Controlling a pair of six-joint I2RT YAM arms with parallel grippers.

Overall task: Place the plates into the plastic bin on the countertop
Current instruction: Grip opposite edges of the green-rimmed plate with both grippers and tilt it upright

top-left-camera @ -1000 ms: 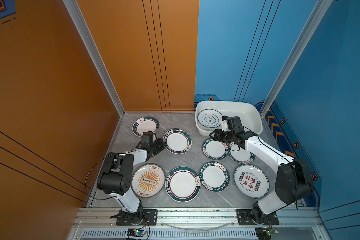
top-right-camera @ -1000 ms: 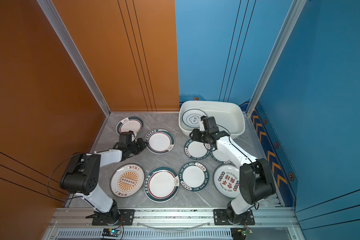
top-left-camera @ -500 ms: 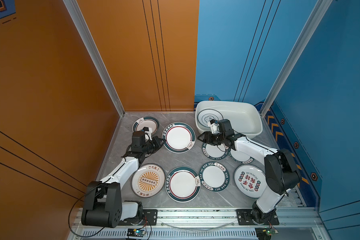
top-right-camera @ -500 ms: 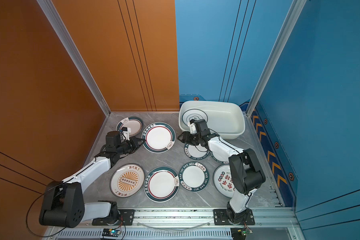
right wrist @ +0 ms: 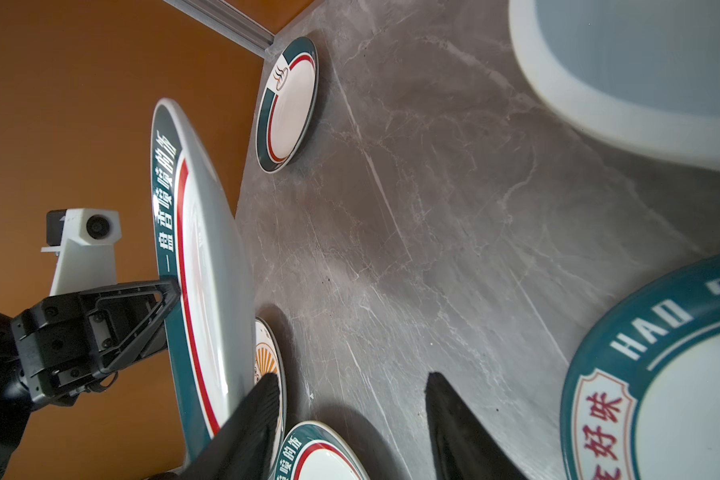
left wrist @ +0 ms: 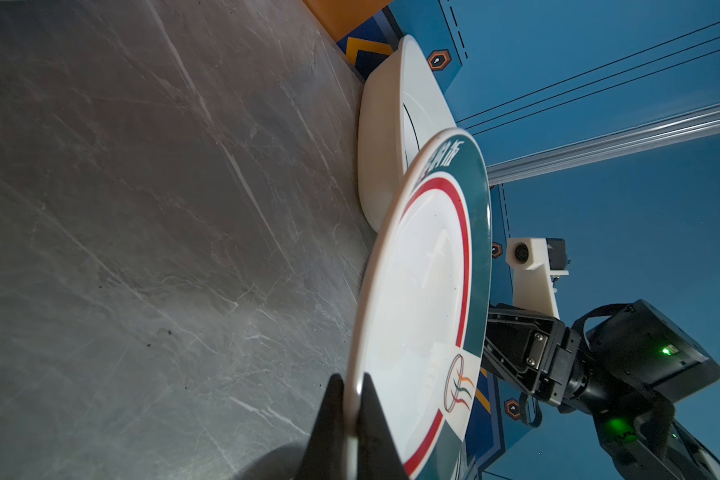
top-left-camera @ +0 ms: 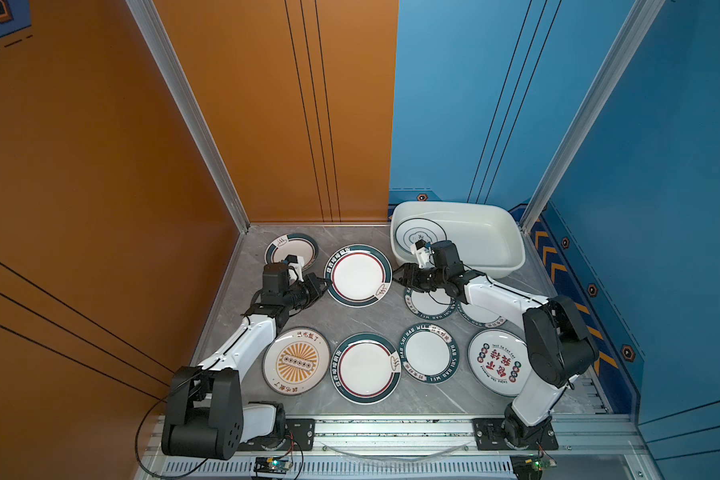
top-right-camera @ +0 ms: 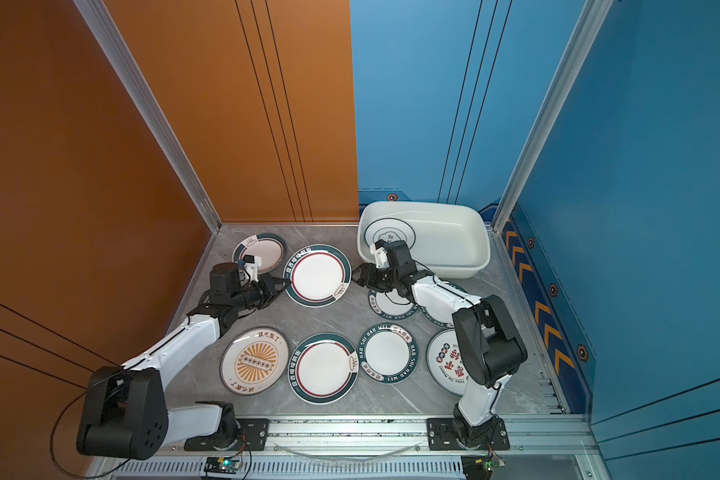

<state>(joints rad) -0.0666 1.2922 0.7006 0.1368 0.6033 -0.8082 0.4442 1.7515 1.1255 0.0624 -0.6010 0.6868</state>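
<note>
The left gripper (top-left-camera: 323,284) is clamped narrow on the rim of one large green-rimmed plate (top-left-camera: 358,275), with a finger on each face. It holds this plate clear of the counter (top-left-camera: 341,320), towards the far edge and left of the middle. The grip on the very edge leaves the opposite rim free, probably for a handover, since the bin looks out of easy reach for this arm.

The right gripper (top-left-camera: 398,279) hangs just beside that free rim with its jaws apart and nothing between them. In the right wrist view one finger (right wrist: 267,395) is close against the plate's edge, and I cannot tell whether it touches.

The bin (top-left-camera: 495,266) stands in the far right corner of the counter, where the right arm can reach it.

There is one bin. Nine plates show in both top views:
- One lies in the bin at its left end.
- One is held.
- Seven are on the counter. One is near the far left corner, four are in a row along the near edge, and two are partly hidden under the right arm.
</note>
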